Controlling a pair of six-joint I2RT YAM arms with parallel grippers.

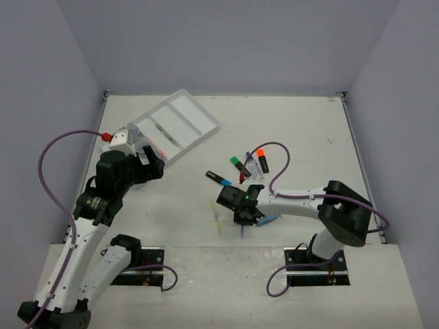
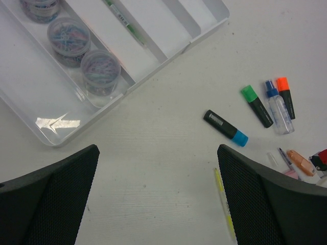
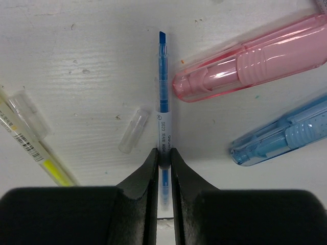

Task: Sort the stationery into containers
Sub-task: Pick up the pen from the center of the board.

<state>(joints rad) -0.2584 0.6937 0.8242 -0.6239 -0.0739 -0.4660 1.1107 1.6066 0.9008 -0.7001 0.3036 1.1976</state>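
Top view: one white tray (image 1: 195,113) is set toward the table's (image 1: 309,130) far-left corner. Three highlighters (image 1: 239,166) and one bottle (image 1: 254,166) are laid mid-table.
Left wrist view: three jars (image 2: 100,71) are held in one tray compartment, one green pen (image 2: 127,25) in the next. The left gripper (image 2: 157,150) is spread wide.
Right wrist view: one blue pen (image 3: 162,97) is pinched by the right gripper (image 3: 163,158) against the table. Alongside are one pink piece (image 3: 250,64), one blue piece (image 3: 286,138), one yellow pen (image 3: 36,148) and one clear cap (image 3: 134,131).

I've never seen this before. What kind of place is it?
Probably a robot testing booth: plain grey walls surround a white table, with a black-and-white left robot arm and right robot arm bolted on.
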